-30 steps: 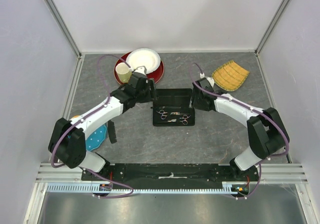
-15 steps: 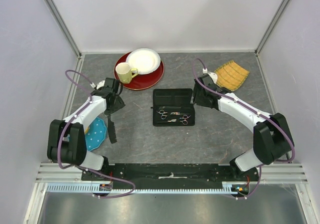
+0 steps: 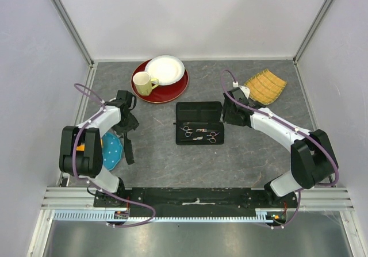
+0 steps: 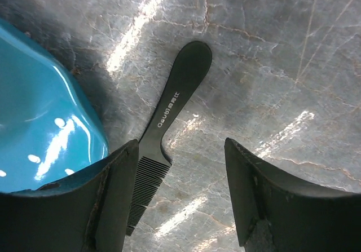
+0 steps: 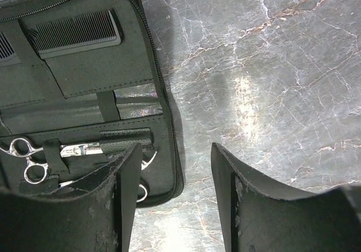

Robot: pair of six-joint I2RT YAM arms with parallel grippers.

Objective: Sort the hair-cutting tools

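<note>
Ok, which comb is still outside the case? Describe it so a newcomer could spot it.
On the table's left side, find the teal plate near the left arm. Flat on the stone beside its rim lies a slim black comb. Unlike the handleless comb tucked in the open case, it has a rounded handle with white lettering.

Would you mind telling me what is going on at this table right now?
Two robot arms are sorting hair-cutting tools, and neither is holding anything at this moment. The left gripper hovers with open fingers over a handled black comb lying on the table beside a teal plate. The right gripper hangs open at the right end of the open black case, where scissors and another comb are tucked in.
</note>
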